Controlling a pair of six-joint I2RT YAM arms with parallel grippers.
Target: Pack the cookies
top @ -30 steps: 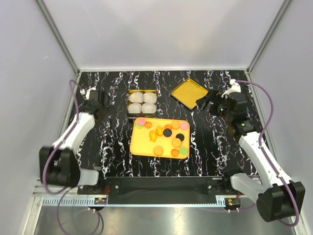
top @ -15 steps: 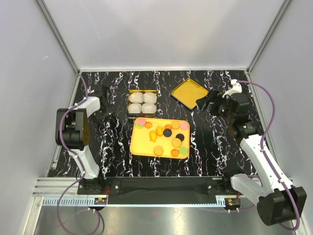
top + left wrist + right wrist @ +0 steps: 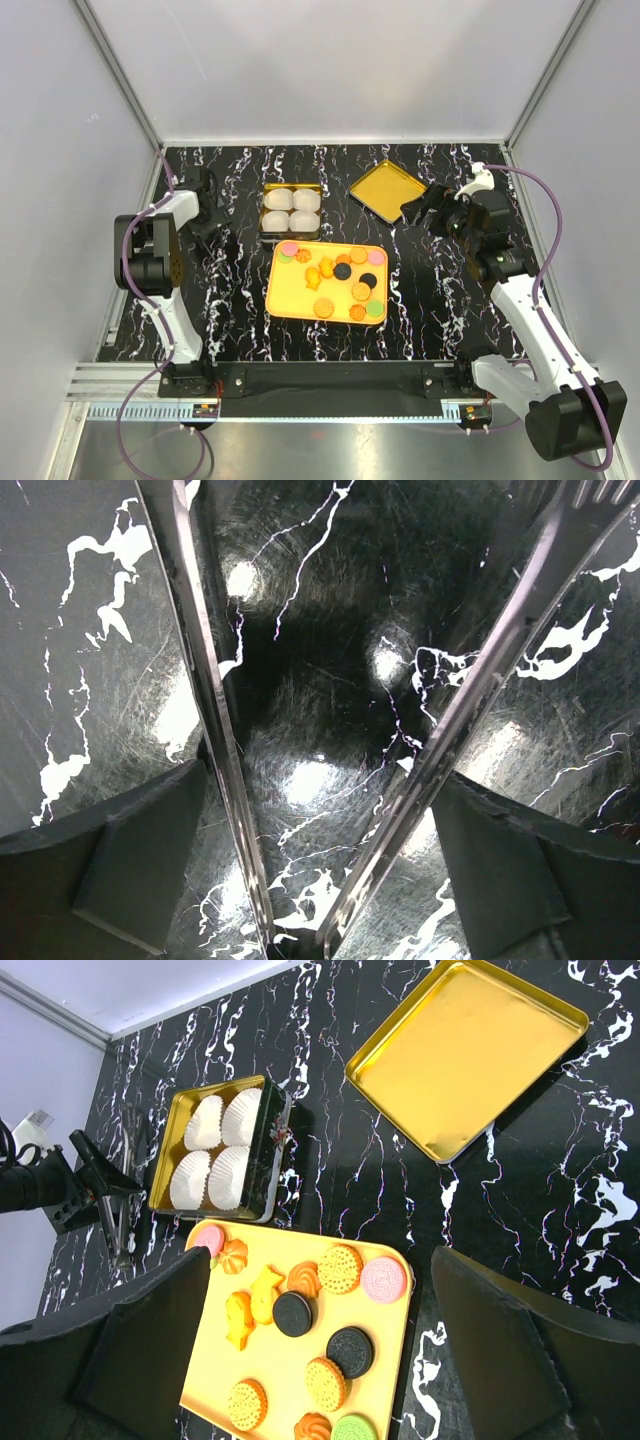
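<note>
Left gripper: jaws spread wide over the black marbled tabletop, straddling one pair of metal tongs that lies flat. Both tong arms run between the pads; contact cannot be judged. Right gripper: jaws spread wide, holding nothing, hanging above the tabletop just beside the near corner of the gold lid.

Counts: one orange tray at mid-table carrying the cookies. Thirteen are countable in the right wrist view: two pink, two dark, one green, the rest orange-tan. One gold tin behind the tray holds four white paper cups.

The left wrist view shows only tongs and tabletop. The right wrist view resolves cookie shapes and colours. The top view alone shows both arms.
</note>
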